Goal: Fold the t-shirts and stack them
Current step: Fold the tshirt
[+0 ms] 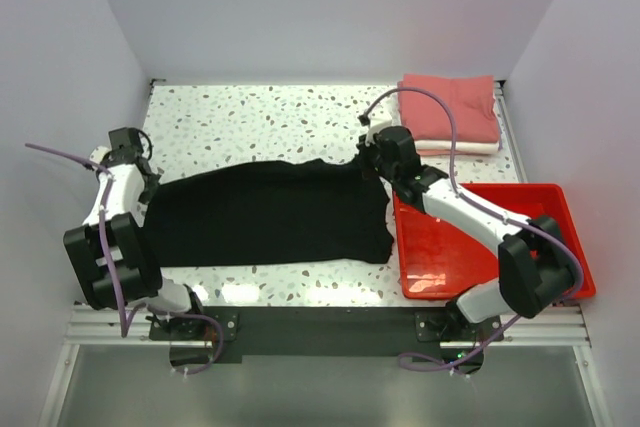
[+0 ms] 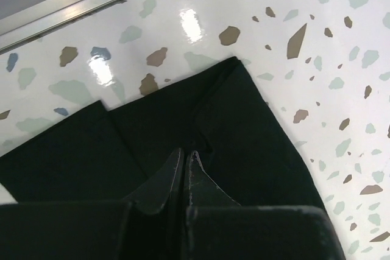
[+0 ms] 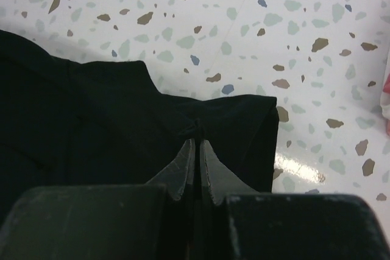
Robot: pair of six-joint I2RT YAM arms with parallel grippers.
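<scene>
Overhead view of a white speckled table [image 1: 260,117] with two robot arms mounted at its near edge. A black t-shirt [image 1: 265,212] is spread across the middle of the table as a wide, roughly rectangular shape, stretched from left to right between the two grippers.

The left arm rises from its base at the near left corner, folds at the elbow and runs away along the left side of the table. Its wrist then turns inward, so the left gripper [image 1: 150,183] meets the left end of the shirt. In the left wrist view, the left gripper [image 2: 185,154] has its two dark fingers pressed together on a small pucker of black cloth, just inside a corner of the shirt.

The right arm reaches from its base at the near right, slanting over a red tray [image 1: 540,202] toward the middle of the table. The right gripper [image 1: 370,161] holds up the far right corner of the shirt. In the right wrist view, the right gripper [image 3: 196,143] likewise has its fingers closed tight, nipping a little ridge of black cloth near the shirt's edge.

The shirt's right edge lies just beside the tray. At the far right corner of the table, behind the tray, a folded pink t-shirt [image 1: 450,105] rests on top of a folded white t-shirt [image 1: 458,148].
</scene>
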